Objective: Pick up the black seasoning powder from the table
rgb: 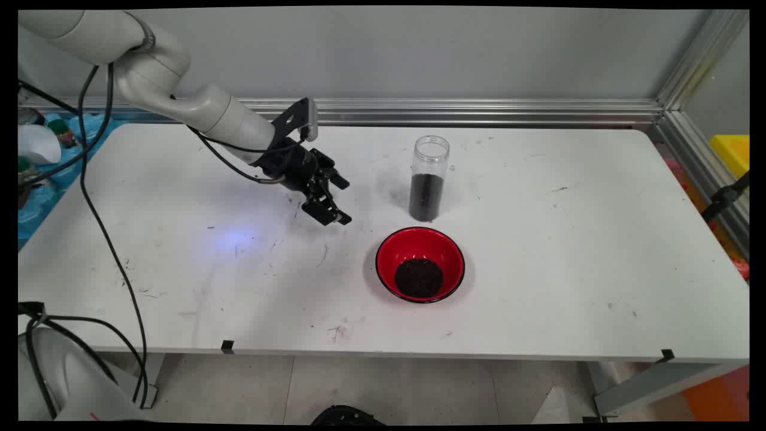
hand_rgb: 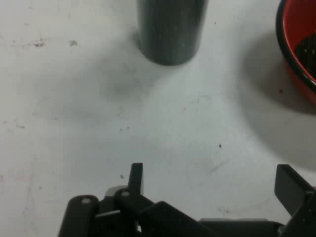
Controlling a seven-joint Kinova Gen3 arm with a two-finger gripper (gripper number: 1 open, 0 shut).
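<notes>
Nearest the camera: red bowl (rgb: 420,263) sitting on the white bench (rgb: 538,269) with a dark heap of granules already in its bottom, so some of the stuff looks to be in there, though can't say more than that. Just behind it: clear tube-shaped jar (rgb: 428,178), upright, lid off, still roughly half full of the same dark grains, standing close to the bowl but not touching. Off to the left and a bit further back: black pincer (rgb: 331,200) hovering low over bare bench, spread wide and holding nothing, angled toward the jar, well short of it.
</notes>
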